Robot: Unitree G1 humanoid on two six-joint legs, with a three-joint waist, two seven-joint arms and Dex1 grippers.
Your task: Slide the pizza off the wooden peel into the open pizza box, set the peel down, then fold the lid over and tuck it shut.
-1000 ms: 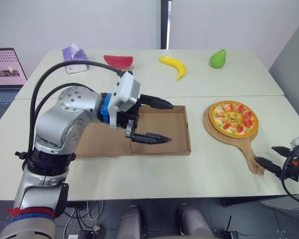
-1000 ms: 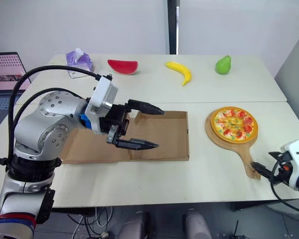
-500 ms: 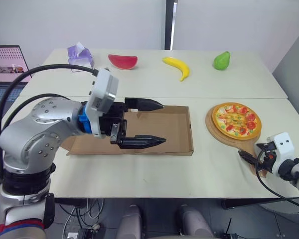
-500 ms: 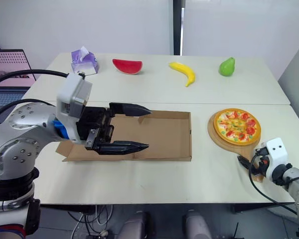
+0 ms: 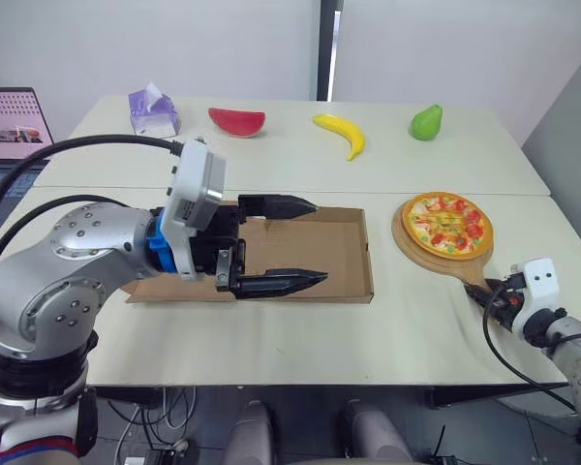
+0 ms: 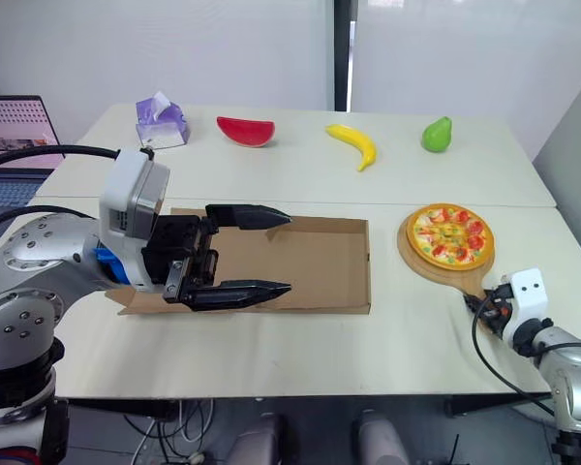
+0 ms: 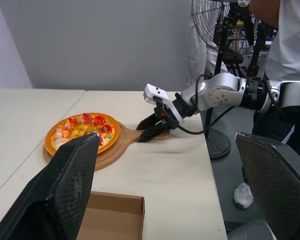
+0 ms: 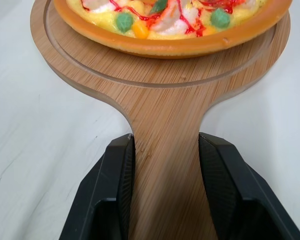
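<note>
Two tools in play. The left tool point(image 5: 320, 240) hangs over the open box point(image 5: 368, 254), its fingers point(image 7: 65, 190) spread wide apart and pointing toward the right edge of the worktop point(image 5: 416, 349), with nothing between them. The right tool point(image 8: 165, 145) is down at the near right corner, clamped on the handle of the peel point(image 5: 470, 266). In the right wrist view one black finger point(image 8: 115, 200) sits tight against each side of the wood.

The pizza point(image 5: 448, 223) sits on the round end of the peel, near the right edge and just beside the box, not touching it. The peel lies flat on the worktop with its handle aimed at the near right corner. The box sits around the middle, a bit toward the near edge, and the lid point(image 5: 140, 288) lies folded out flat on its left side, mostly hidden behind the left arm.

Along the far edge, left to right: a tissue pack point(image 5: 153, 111), a watermelon slice point(image 5: 237, 121), a banana point(image 5: 341, 134) and a pear point(image 5: 425, 123). A laptop point(image 5: 15, 126) sits off the left edge. The left wrist view also catches a person point(image 7: 285, 40) standing past the right edge, next to a fan point(image 7: 215, 25).
</note>
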